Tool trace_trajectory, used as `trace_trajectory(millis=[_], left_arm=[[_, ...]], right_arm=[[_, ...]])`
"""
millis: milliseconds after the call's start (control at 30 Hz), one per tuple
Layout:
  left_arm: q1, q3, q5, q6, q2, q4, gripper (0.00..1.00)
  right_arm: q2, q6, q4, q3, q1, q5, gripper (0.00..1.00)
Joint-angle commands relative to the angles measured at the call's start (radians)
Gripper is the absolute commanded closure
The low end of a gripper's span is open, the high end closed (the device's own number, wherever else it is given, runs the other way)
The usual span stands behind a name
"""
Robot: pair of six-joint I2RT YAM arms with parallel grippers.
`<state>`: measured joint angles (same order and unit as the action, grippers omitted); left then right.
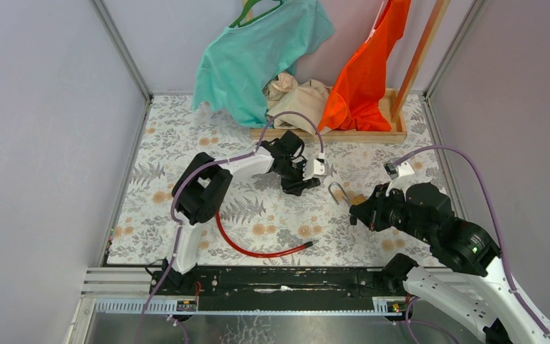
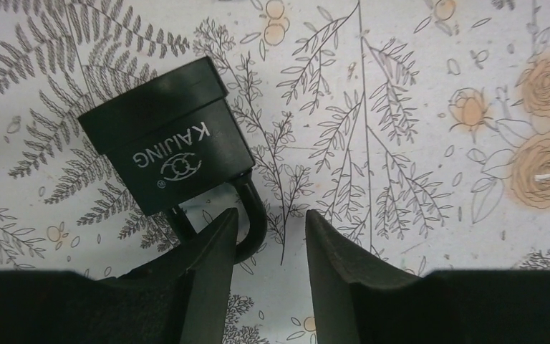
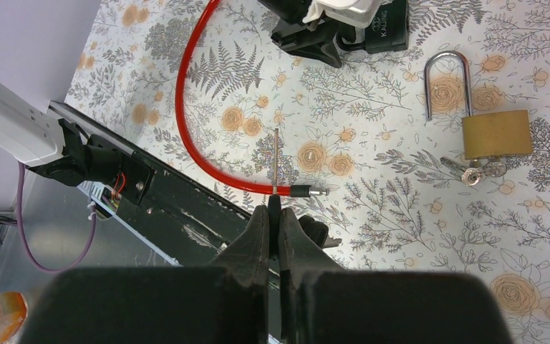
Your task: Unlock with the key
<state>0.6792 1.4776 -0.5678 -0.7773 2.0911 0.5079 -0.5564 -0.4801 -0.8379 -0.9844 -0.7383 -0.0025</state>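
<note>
Low in the left wrist view, the black square padlock [image 2: 165,147] has the bend of its shackle [image 2: 256,215] partly behind one dark finger [image 2: 211,287]. In the right wrist view the thin metal key [image 3: 275,161] has its head buried between the pinched fingers [image 3: 258,240]; the padlock runs off the top edge there.

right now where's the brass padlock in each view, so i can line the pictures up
Top external: the brass padlock lies right of centre, its shackle pointing left.
Left wrist: not in it; only the black padlock shows.
Right wrist: brass padlock at the right, upper half, shackle up, keys just below it.
Shared landmark: the red cable, in the top and right wrist views.
</note>
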Motion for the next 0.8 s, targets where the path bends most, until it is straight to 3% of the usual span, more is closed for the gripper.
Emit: trace_trajectory(millis=[0,100,200,267,467,767], left_arm=[[0.007,0.010,0.046,-0.011,0.022,-0.049,0.55],[0.012,-0.023,0.063,-0.023,-0.001,-0.059,0.60],[0.016,-0.051,0.086,-0.022,-0.030,-0.056,0.87],[0.016,-0.084,0.081,-0.021,-0.064,-0.047,0.99],[0.024,-0.170,0.120,0.020,-0.223,0.037,1.00],[0.066,-0.147,0.241,0.172,-0.401,0.346,1.00]], right_arm=[[0.007,-0.010,0.033,-0.033,0.005,-0.015,1.00],[0.007,-0.015,0.042,-0.031,0.004,-0.025,1.00],[0.010,-0.015,0.050,-0.032,0.004,-0.026,1.00],[0.010,-0.012,0.049,-0.033,0.004,-0.024,1.00],[-0.001,0.010,0.060,-0.040,0.004,-0.032,1.00],[-0.021,0.037,0.092,-0.046,0.004,-0.067,1.00]])
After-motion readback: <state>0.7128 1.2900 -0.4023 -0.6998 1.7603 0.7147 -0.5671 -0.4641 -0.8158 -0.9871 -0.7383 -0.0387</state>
